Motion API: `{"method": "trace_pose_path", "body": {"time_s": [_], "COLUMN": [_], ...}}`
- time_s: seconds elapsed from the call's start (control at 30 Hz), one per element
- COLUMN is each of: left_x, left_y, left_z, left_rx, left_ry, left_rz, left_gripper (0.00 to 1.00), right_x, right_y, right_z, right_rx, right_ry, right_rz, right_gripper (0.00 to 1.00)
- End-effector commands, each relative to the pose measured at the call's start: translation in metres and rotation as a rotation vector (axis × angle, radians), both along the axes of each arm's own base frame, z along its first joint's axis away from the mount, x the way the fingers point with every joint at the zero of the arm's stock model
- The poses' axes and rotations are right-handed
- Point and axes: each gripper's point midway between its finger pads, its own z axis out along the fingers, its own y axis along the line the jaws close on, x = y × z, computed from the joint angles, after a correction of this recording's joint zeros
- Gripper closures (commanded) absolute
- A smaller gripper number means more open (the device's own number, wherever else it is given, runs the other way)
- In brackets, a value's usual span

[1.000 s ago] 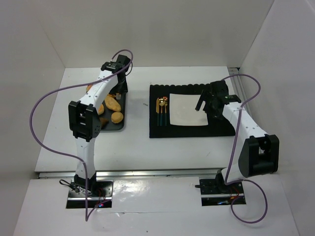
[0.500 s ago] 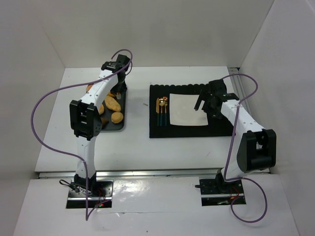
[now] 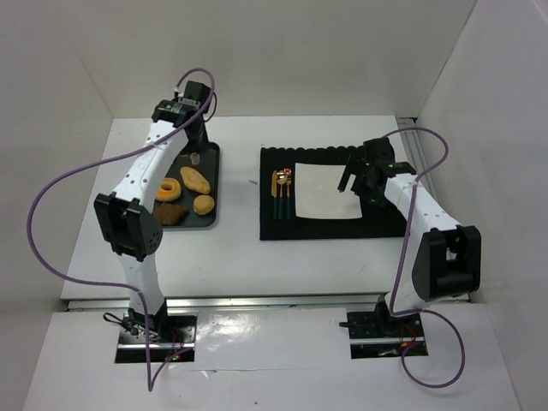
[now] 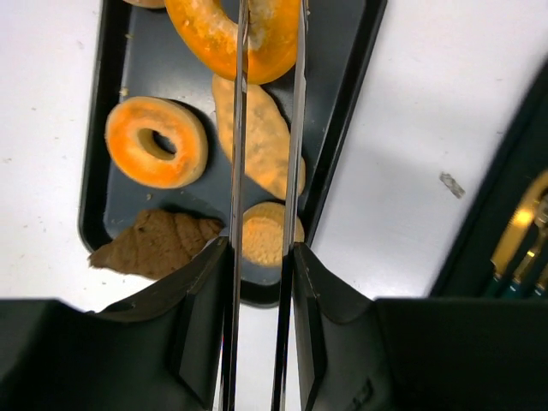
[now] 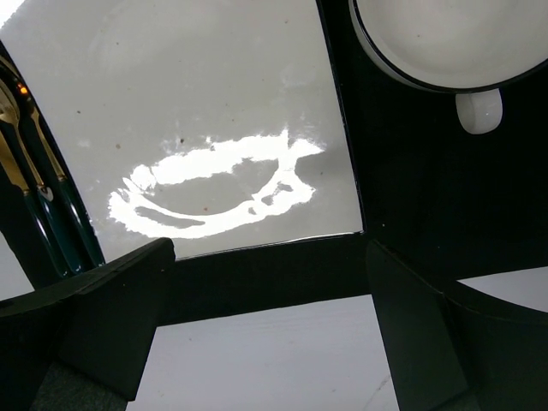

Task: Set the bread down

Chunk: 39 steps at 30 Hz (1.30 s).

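My left gripper [image 4: 259,257] [image 3: 193,135] is shut on a pair of metal tongs [image 4: 295,128]. The tongs' blades clamp a golden ring-shaped bread [image 4: 210,34] above the far end of the black tray [image 4: 116,214] [image 3: 212,171]. On the tray lie another ring bread [image 4: 157,142] [image 3: 169,187], a long roll [image 4: 264,141] [image 3: 197,180], a small round roll [image 4: 261,235] [image 3: 204,204] and a brown croissant [image 4: 154,244] [image 3: 171,214]. My right gripper [image 5: 267,257] [image 3: 364,175] hangs open over the right edge of the white square plate [image 5: 214,111] [image 3: 321,193].
A black mat [image 3: 334,224] carries the plate and gold-and-teal cutlery [image 3: 282,190] [image 5: 26,171] at its left. In the right wrist view a white bowl [image 5: 445,34] sits to the right of the plate. White walls close in the table on three sides.
The left arm has swung back and to the left, lifting the tongs with the ring bread off the tray and uncovering the breads below. The right gripper has barely moved.
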Motion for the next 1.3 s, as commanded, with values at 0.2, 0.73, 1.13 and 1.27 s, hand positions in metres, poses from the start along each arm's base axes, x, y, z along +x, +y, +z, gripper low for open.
{"method": "trace_pose_path", "body": {"time_s": [0.2,0.73,1.13,1.27], "left_x": [-0.051,-0.073,-0.073,-0.077], "left_y": [-0.105,-0.348,-0.38,-0.38], "left_z": [0.068,0.034,-0.016,0.003], "left_rx": [-0.174,-0.604,-0.621,-0.641], "left_ry": [-0.126,-0.128,-0.018,-0.039], "left_rz": [-0.345,-0.773,-0.818,-0.845], "left_gripper": [0.92,0.91,0.46,0.37], "right_x": [0.003,-0.064,-0.063,-0.052], "right_y": [-0.017,-0.076,-0.074,-0.067], "right_z": [0.085,0.199,0.194,0.187], "right_rx": [-0.017,-0.183,-0.172,-0.149], "right_ry": [-0.241,-0.529,-0.518,-0.517], "right_rz": [-0.066,-0.28,-0.276,-0.251], "right_gripper": [0.0,0.0,0.0,0.0]}}
